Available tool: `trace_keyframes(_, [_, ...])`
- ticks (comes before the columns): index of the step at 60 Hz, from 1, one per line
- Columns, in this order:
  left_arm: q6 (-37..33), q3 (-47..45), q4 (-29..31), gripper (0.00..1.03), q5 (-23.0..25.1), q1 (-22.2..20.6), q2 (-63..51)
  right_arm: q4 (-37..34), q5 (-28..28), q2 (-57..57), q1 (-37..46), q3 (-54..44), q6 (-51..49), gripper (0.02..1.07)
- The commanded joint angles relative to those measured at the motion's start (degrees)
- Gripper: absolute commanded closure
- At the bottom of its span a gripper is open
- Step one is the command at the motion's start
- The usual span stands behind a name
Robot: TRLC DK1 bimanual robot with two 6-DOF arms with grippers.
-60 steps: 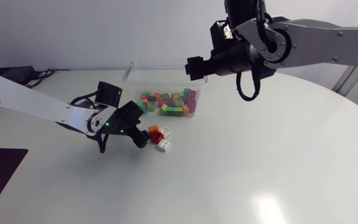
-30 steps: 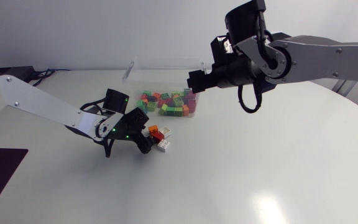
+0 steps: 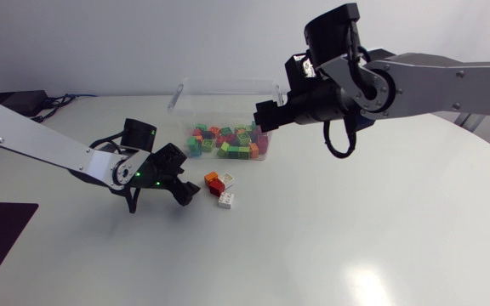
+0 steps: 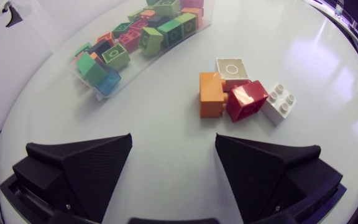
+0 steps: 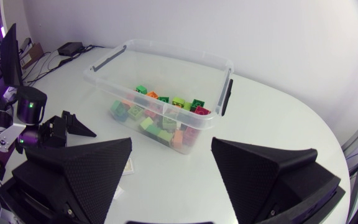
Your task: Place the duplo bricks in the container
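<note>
left gripper [image 4: 173,140]: fingers spread wide, empty, low over the table, pointed at the loose cluster just ahead. Cluster is four duplo bricks, all touching: orange brick [image 4: 209,94], red brick [image 4: 247,101] tilted against it, white brick [image 4: 278,103] studs up at the right, and a second white brick [image 4: 232,67] on the far side, probably underside up. My read: it's lined up for a pick, with orange nearest the finger gap. The cluster is tight, so closing on one brick will likely nudge its neighbours.

right gripper [image 3: 262,112]: also spread, nothing in it, hanging by the container's right end. Looks parked clear of the left arm.

clear plastic container [image 3: 224,84]: just far of the cluster, no lid, already holding mixed green/red/orange bricks. Short carry.

Surface: glossy white table [image 3: 373,229] with glare spots. Probably slick, so pushed bricks should slide.
</note>
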State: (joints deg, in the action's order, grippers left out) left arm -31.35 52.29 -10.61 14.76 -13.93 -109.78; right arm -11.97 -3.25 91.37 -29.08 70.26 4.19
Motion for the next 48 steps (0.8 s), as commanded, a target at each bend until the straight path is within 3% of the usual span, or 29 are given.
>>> trace_keyframes(1, [-1.2,1.9,-0.1,0.10,1.1,0.1,-0.4,0.4,-0.1,-0.5,-0.5,-1.3,-0.9,0.14])
trace_keyframes(42, [0.0,6.6,-1.7,0.10,1.1,-4.5,-6.8,1.4,-0.1,0.1,-0.5,-2.6,-0.6,0.14])
trace_keyframes(48, [0.1,7.5,-1.8,0.18,1.1,-4.5,-7.9,1.3,-0.1,-0.1,-0.8,-3.2,-0.7,0.14])
